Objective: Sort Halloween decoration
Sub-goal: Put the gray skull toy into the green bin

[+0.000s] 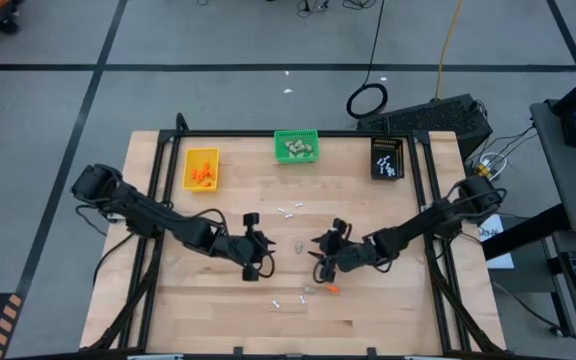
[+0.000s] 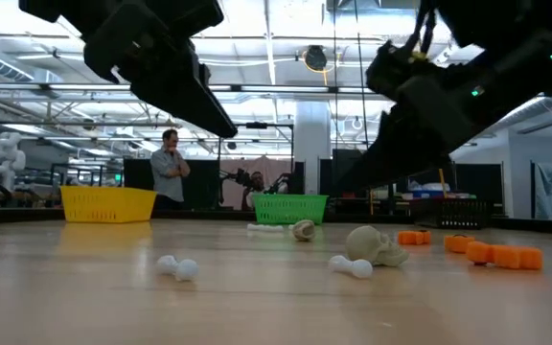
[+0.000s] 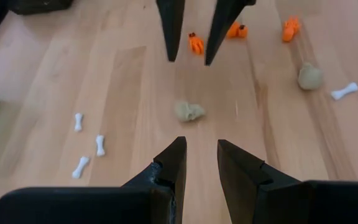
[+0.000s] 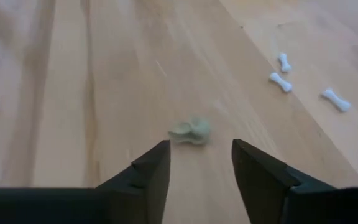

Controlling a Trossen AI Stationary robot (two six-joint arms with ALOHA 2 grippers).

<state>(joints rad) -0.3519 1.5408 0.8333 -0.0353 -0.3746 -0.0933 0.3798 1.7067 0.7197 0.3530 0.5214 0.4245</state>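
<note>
Beige skull lump (image 1: pixel 299 243) sits loose on the tabletop (image 1: pixel 218 320) at centre, between the two claws, touching neither. Same lump in left wrist view (image 3: pixel 189 111), right wrist view (image 4: pixel 190 131) and low view (image 2: pixel 376 245).

Left claw (image 1: pixel 264 252) at 9 o'clock of the lump, fingers (image 3: pixel 173 163) slightly parted, nothing between them. Right claw (image 1: pixel 320 255) at 3 o'clock, fingers (image 4: pixel 157 163) apart, gripping nothing.

White bones (image 1: pixel 289 210) lie at 12 o'clock of the lump; more bones (image 1: pixel 290 299) at 6 o'clock. Orange bits (image 1: pixel 332 289) near 5 o'clock, just beside the right claw. Second beige lump (image 3: pixel 310 76) near those orange bits.

Bins along the far edge:
- yellow bin (image 1: pixel 201 169) at 11 o'clock: orange bits inside
- green bin (image 1: pixel 296 147) at 12 o'clock: beige lumps inside
- black bin (image 1: pixel 388 158) at 1 o'clock: white bones inside

No readable writing on bins or tabletop. Person (image 2: pixel 170 167) stands in the room behind.
</note>
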